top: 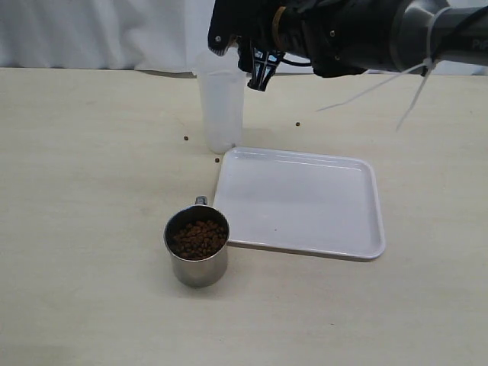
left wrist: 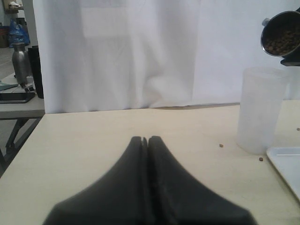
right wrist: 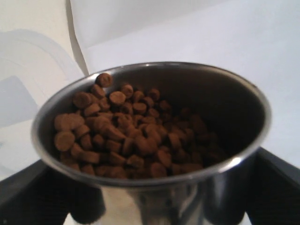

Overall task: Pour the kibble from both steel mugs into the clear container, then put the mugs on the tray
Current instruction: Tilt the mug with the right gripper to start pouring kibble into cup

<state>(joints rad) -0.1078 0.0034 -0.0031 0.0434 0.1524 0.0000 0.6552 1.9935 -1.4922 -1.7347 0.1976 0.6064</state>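
Note:
One steel mug [top: 197, 245] full of kibble [top: 198, 239] stands on the table by the tray's [top: 301, 202] near left corner. A second steel mug [right wrist: 154, 136], also holding kibble [right wrist: 126, 131], sits between the fingers of my right gripper [right wrist: 168, 201]. This mug [left wrist: 281, 33] is tilted just above the rim of the clear container [left wrist: 260, 110]. In the exterior view the right gripper [top: 261, 70] hovers beside the top of the container [top: 221, 110], and the arm hides the held mug. My left gripper [left wrist: 147, 140] is shut and empty, high over the table to the container's left.
A few loose pellets lie on the table around the container's base [top: 185, 138] [top: 216, 159] [top: 297, 124]. The white tray holds nothing. A white curtain hangs behind the table. A side table with a bottle [left wrist: 19, 63] stands off the far left edge.

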